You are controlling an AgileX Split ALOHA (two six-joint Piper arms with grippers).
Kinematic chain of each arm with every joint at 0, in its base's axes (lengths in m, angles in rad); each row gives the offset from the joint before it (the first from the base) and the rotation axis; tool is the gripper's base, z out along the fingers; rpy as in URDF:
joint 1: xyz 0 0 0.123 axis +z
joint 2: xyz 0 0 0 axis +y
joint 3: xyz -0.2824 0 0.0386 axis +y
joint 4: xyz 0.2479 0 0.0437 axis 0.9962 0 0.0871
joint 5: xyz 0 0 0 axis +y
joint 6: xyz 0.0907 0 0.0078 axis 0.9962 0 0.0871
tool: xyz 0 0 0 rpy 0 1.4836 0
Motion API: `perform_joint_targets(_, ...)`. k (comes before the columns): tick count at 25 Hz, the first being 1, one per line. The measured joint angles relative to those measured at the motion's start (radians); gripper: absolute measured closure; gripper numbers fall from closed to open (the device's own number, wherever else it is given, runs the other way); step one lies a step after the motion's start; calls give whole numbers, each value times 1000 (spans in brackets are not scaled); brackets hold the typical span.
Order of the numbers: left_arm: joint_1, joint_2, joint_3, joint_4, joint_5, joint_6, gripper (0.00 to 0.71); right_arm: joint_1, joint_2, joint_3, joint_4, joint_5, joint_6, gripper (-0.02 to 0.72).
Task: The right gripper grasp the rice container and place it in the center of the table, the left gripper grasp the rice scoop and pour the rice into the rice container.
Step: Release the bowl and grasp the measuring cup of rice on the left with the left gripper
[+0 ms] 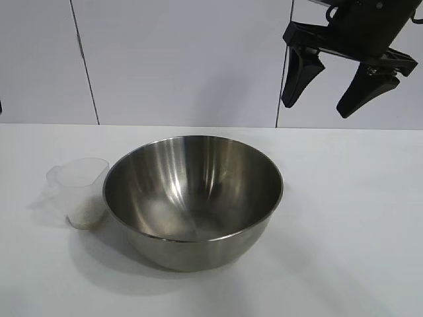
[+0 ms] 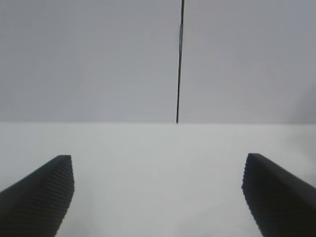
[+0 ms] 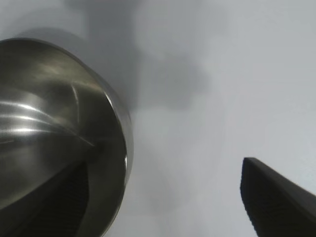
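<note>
Missing exterior view: left gripper [image 2: 158, 197]

Shiny steel rice container [image 1: 193, 198], translucent plastic rice scoop [image 1: 80, 190] (slightly frosted), smooth matt white table [image 1: 344, 218].

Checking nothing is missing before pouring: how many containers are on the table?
2. The rice container sits near the middle of the table; the rice scoop, holding rice, stands just left of it.
</note>
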Motion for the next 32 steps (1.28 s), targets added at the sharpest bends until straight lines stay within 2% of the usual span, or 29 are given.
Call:
perform_joint_targets(17,0,263,0,104,-16,76,47,0,0,0,0,1,4,122)
perform_joint_targets(32,0,278,-49,126,-22,97,47,0,0,0,0,0,8,122)
